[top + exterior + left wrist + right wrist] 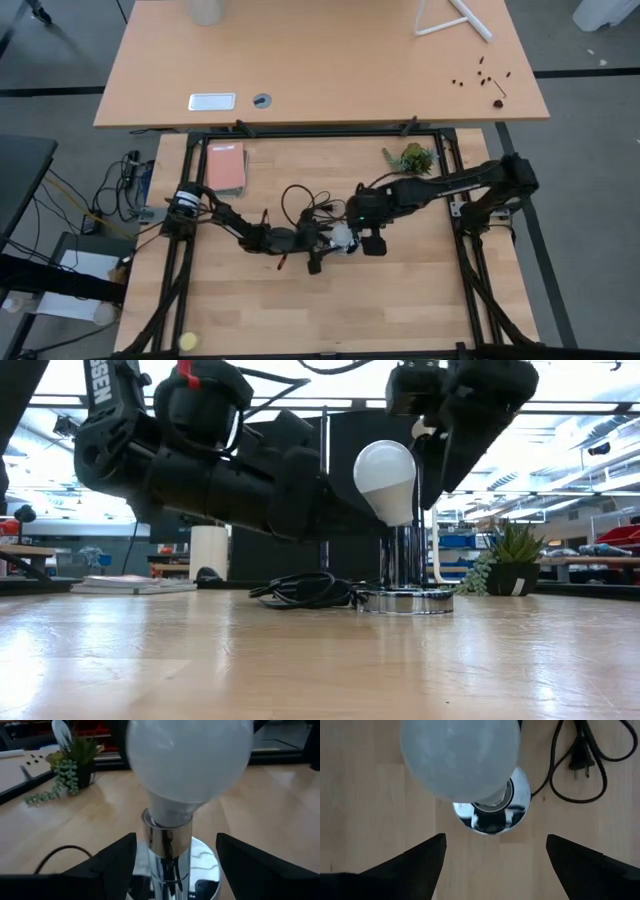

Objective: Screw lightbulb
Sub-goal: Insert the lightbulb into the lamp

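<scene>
White pear-shaped lightbulb point(386, 478) sits in chrome socket stem point(403, 560); left gripper point(175, 865) released around the stem, right gripper point(495, 865) released above.

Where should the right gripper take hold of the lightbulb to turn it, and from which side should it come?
Probably the wide rounded top of the lightbulb, coming straight down from above. It sits tilted in the chrome socket, its narrow neck is largely hidden by the socket's rim, and the right gripper already hangs open directly over it.
</scene>
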Robot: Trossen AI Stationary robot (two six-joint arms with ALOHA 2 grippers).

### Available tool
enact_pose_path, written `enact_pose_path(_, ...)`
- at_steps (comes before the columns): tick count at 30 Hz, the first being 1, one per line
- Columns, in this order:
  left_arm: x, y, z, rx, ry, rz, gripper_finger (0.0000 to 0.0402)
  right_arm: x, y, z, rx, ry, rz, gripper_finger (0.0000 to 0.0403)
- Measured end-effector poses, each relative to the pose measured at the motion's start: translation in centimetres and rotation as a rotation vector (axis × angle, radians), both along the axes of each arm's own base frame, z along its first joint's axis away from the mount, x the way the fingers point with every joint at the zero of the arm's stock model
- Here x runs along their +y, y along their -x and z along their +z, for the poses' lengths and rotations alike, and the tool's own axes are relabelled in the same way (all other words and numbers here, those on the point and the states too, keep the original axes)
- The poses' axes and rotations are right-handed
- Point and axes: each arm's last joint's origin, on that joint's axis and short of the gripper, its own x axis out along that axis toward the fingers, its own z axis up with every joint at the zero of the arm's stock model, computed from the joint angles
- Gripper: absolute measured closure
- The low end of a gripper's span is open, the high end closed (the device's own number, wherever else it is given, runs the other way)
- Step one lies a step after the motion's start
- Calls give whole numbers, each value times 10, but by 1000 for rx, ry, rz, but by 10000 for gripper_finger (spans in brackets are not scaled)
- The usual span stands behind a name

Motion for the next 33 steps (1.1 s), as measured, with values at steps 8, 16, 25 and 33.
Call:
enact_pose_path(8,0,4,13,-30,11,-12,124,9,24,-18,-193,50,-18,50)
enact_pose_path(16,0,5,12,19,-3,-38,134,17,28,-16,-350,65,-6,50)
enact_pose_path(25,0,9,30,37,7,-37,180,19,26,-14,-379,89,-1,50)
enact_pose_path(33,1,9,34,21,26,-33,224,20,24,-12,-415,70,-29,50)
